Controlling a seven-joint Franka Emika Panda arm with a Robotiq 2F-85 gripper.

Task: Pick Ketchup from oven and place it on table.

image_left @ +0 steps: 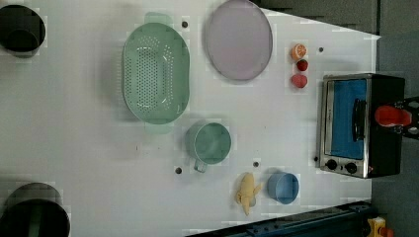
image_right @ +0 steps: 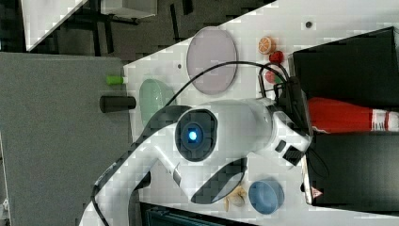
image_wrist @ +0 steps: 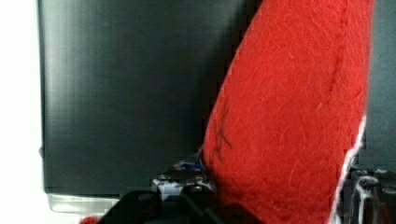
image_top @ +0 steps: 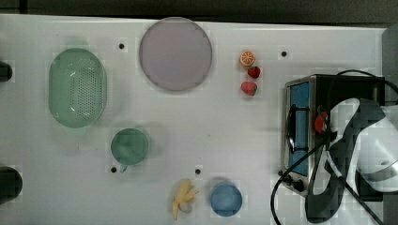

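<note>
- Lying on top of the oven point(image_left: 385, 123), the ketchup point(image_right: 346, 116) rests on its side, red body toward the arm and white-banded neck pointing to the right view's right.
- The fingers point(image_left: 401, 117) flank the ketchup on both sides; they have not yet clenched on it, and whether they are closing cannot be told.
- The gripper point(image_right: 294, 123) is at the ketchup's base end, carried by the white arm point(image_right: 221, 141) with a black cable looping over it.
- In the wrist view the red body point(image_wrist: 289, 116) lies close against the oven's black top point(image_wrist: 130, 93).
- The oven stands at the top view's right end of the tabletop point(image_top: 225, 122), its blue glass door point(image_top: 300, 126) facing the other items.
- Just beside the oven, an orange slice point(image_top: 247, 58) and two strawberries point(image_top: 250, 80) form a short row.
- Farther off lie a purple plate point(image_top: 175, 54), a green colander point(image_top: 77, 87), a green cup point(image_top: 129, 146), a banana point(image_top: 184, 198) and a blue bowl point(image_top: 225, 199).
</note>
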